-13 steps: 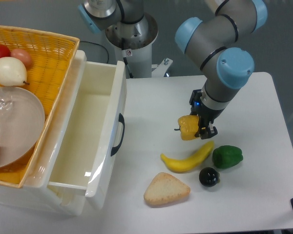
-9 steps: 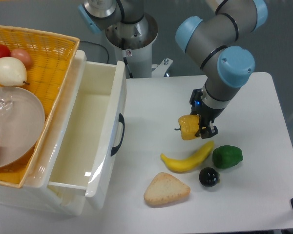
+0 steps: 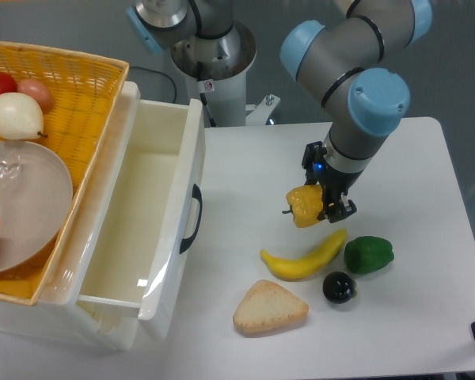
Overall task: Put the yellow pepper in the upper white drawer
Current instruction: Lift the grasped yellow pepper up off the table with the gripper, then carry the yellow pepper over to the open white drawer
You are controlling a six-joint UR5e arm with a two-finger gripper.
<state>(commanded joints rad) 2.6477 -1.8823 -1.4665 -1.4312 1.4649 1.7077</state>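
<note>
The yellow pepper [image 3: 302,207] hangs well above the white table, its dark stem pointing left. My gripper [image 3: 316,203] is shut on it, fingers pointing down, with one black finger showing at the pepper's right side. The upper white drawer [image 3: 134,210] stands pulled open at the left, its cream interior bare and its black curved handle [image 3: 193,218] facing the pepper. A stretch of table separates the pepper from the drawer's front wall.
Below the pepper lie a yellow banana [image 3: 304,257], a green pepper [image 3: 369,254], a dark round fruit [image 3: 339,286] and a wedge of bread [image 3: 269,308]. A yellow woven basket [image 3: 79,95] with fruit and a plate sits left of the drawer. The arm's base [image 3: 214,55] stands behind.
The gripper and the held yellow pepper have barely moved. Nothing else on the table has moved.
</note>
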